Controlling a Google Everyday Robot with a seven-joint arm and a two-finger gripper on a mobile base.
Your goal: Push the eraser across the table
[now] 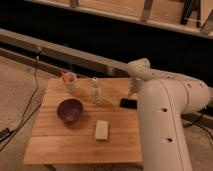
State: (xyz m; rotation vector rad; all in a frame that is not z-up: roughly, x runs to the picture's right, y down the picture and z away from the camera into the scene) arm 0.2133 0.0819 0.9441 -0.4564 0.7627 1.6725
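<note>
camera view: small flat black eraser [128,103] lies near right edge of small light-brown wooden plank table [55,145], beside big white arm [165,120]. gripper [133,89] sits just behind eraser; it is part open. push looks not yet begun. next you bring gripper low, touch eraser, slide it left. only narrow gap between clear bottle [95,91] and pale beige block [102,129]; round purple bowl [69,110] waits beyond.

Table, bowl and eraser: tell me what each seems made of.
The table: likely wood, matte; plank seams and a light-brown tone show. The bowl: purple with a faint sheen, perhaps plastic or glazed ceramic. The eraser: black, smooth, possibly rubber or plastic; unclear. The pincer hangs just behind the eraser.
</note>
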